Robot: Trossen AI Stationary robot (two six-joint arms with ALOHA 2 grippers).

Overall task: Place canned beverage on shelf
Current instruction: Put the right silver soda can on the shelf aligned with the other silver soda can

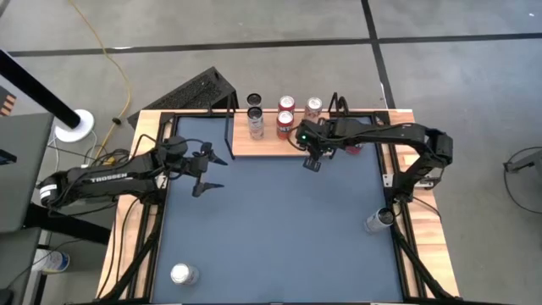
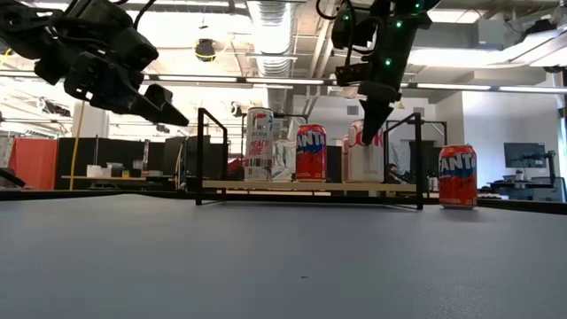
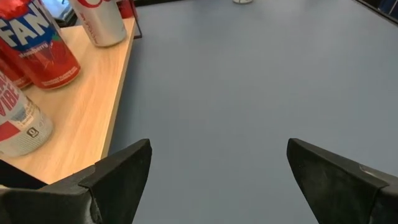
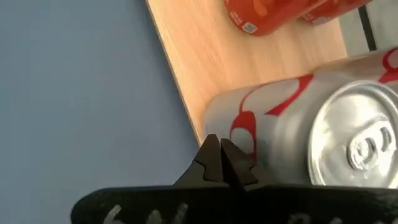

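The shelf (image 1: 267, 146) is a light-wood board on a black wire frame at the table's far side, and several cans stand on it. A silver can with red lettering (image 4: 280, 130) stands near the board's near edge; it also shows in the low view (image 2: 354, 164). My right gripper (image 4: 221, 163) is shut, with its tips beside that can's side, about halfway up it in the low view (image 2: 369, 133). My left gripper (image 1: 203, 174) is open and empty, held above the table left of the shelf. My right gripper's shut fingertips (image 4: 211, 158) stand right at the silver can's side wall (image 4: 239, 140), coming slanting down from the near side. I cannot tell whether they touch it. The can stands upright on the board.
Red Fanta cans (image 3: 40, 46) and a white can (image 3: 18, 121) stand on the shelf's left half. Another Fanta can (image 2: 457, 177) stands on the table right of the shelf. A silver can (image 1: 378, 222) is at the right edge and another (image 1: 182, 274) at the near left.
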